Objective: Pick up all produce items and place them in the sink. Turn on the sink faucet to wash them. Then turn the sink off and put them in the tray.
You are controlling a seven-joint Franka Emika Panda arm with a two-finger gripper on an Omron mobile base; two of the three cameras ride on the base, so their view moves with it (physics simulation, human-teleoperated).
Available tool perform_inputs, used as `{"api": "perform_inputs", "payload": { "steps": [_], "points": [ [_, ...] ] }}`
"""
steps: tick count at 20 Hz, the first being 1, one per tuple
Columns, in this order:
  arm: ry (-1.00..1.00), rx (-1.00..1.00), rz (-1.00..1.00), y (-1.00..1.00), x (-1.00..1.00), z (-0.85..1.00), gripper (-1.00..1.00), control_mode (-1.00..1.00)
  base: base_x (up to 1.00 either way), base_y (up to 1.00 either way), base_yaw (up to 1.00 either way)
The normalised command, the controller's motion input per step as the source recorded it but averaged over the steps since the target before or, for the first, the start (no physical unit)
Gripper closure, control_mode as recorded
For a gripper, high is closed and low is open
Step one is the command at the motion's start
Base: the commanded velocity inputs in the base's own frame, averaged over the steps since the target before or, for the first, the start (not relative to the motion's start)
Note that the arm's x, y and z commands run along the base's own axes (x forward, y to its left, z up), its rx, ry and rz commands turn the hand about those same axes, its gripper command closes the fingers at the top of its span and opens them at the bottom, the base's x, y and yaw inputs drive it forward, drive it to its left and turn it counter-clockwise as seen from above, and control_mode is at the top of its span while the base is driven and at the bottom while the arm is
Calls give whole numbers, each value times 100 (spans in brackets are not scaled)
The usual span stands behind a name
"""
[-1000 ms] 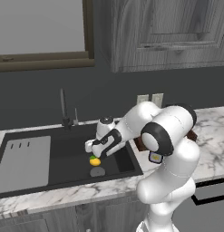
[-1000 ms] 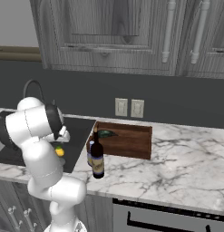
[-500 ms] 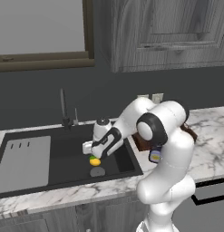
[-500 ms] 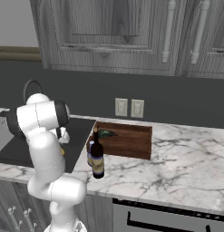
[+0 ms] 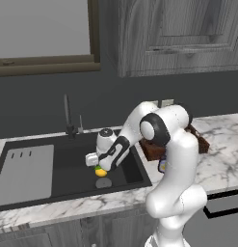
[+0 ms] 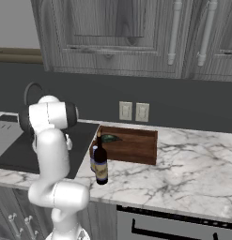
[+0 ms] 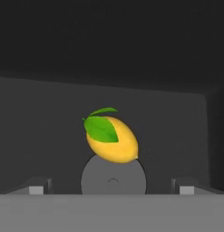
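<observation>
The yellow lemon with a green leaf on top lies at the bottom of the dark sink. In the hand view it sits just at the far edge of the round silver drain. In the left base view the lemon is right beside the drain, near the middle of the basin.

The gripper hangs just above the lemon with its two fingertips spread wide apart, one on each side. It holds nothing, and the lemon is not touching the fingers. In the left base view the gripper points down into the sink, right over the fruit.

A dark green oval fruit lies in the brown wooden tray on the marble worktop, to the right of the sink. The tray stands close to the back wall, below two wall sockets.

The thin dark faucet stands upright at the back of the sink, with a small lever just beside it. The lighter grey drainboard with three slots is on the left side of the sink.

A dark wine bottle stands on the worktop just in front of the tray's left end. A small blue-capped bottle stands right beside it, partly hidden.
</observation>
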Motion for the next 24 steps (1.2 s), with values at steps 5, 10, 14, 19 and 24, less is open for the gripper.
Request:
{"api": "perform_inputs", "payload": {
  "steps": [5,10,14,19,24],
  "points": [
    [2,0,0,6,11,-22,-100,-100,0,0,0],
    [2,0,0,0,7,-21,-100,-100,0,0,0],
    [1,0,0,0,12,-20,-100,-100,0,0,0],
    [1,0,0,0,12,-22,-100,-100,0,0,0],
    [1,0,0,1,10,-22,-100,-100,0,0,0]
  ]
}}
